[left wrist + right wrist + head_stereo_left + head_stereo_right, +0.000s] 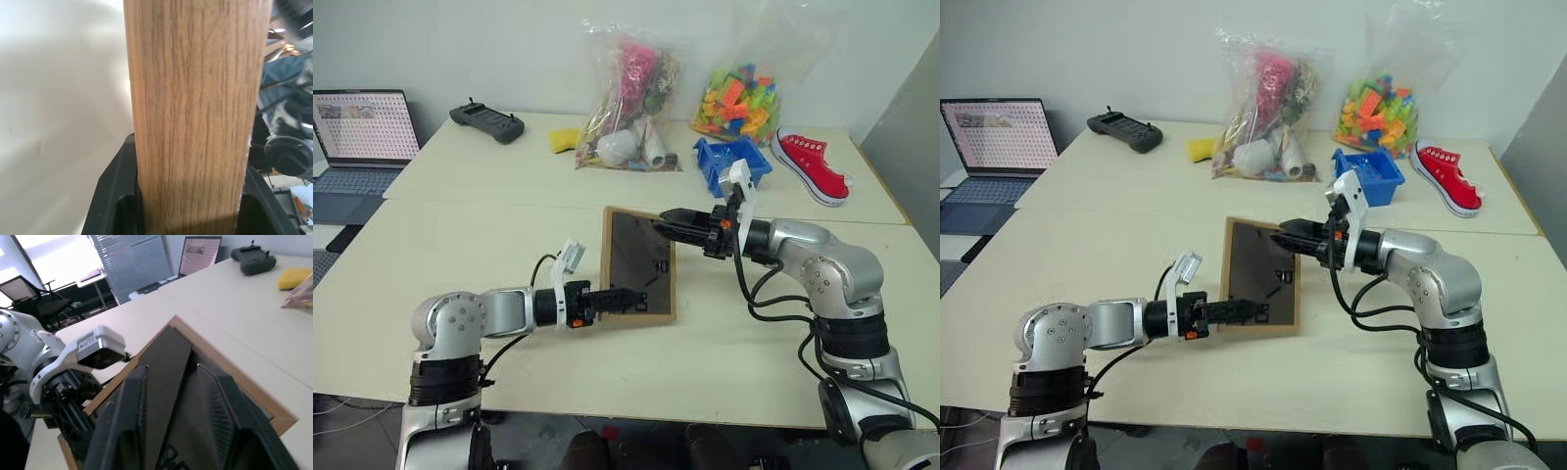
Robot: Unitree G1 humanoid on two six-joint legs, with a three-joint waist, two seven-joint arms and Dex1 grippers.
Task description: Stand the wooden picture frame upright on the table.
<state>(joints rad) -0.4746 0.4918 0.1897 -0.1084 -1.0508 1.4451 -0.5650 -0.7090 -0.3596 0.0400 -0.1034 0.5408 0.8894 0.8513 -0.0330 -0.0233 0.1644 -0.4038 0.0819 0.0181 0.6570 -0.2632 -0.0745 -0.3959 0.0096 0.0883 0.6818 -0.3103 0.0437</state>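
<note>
The left gripper (pixel 625 297) reaches in from the robot's left and pinches the wooden picture frame (pixel 638 264) on its left rim; the left wrist view shows the light-wood edge running straight up between the two black fingers (pixel 113 196), which press on either side of it. The frame is held tilted up off the table (pixel 509 245), dark back panel toward the camera, between the two grippers. On the far side, the right gripper (pixel 1291 238) comes in level from the robot's right, its jaws spread partway, one finger on each side of the fold-out stand (pixel 164 382), which runs up the back panel between them; whether they touch the stand cannot be told. The frame looks light and rigid, so a rim pinch should carry it without flex, but the smooth wood gives little friction and a narrow edge can pivot in the jaws. Its glazed face is presumably breakable, so it wants a gentle set-down. The rim is the sound place to hold; the stand is thin and hinged, best moved near its free end with a light pull rather than a squeeze. Further off lie a laptop (pixel 362 132), a controller (pixel 487 121), toy bags (pixel 626 98), a blue basket (pixel 729 162) and a red shoe (pixel 813 162), well clear of both jaws.
</note>
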